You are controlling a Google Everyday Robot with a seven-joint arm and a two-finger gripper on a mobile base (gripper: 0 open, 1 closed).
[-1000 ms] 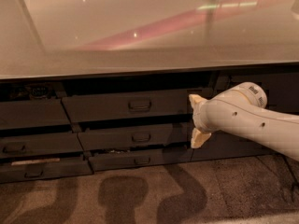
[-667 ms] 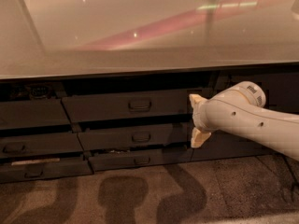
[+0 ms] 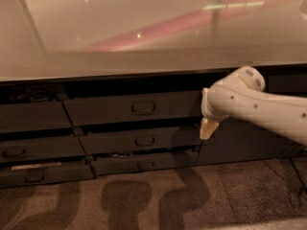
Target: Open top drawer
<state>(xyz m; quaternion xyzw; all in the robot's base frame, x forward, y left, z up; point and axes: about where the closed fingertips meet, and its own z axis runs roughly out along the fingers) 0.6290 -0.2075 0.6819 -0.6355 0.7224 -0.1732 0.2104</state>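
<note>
The top drawer (image 3: 110,110) is the wide dark grey front just under the countertop, with a small rectangular pull handle (image 3: 143,108) at its centre. A dark gap runs above the front. My gripper (image 3: 206,113) hangs at the right end of this drawer front, on a white arm that comes in from the right. Its tan fingers (image 3: 207,128) point left and downward and stand apart, open, with nothing between them. The gripper is well to the right of the handle and not on it.
Two narrower drawers (image 3: 144,141) (image 3: 144,165) sit below the top one. Another drawer stack (image 3: 29,118) stands at the left. A glossy countertop (image 3: 144,37) overhangs everything. A plain cabinet front (image 3: 249,145) lies behind the arm, with patterned carpet (image 3: 144,200) below.
The gripper has shifted slightly to the right along the right end of the top drawer front. The drawers look unmoved.
</note>
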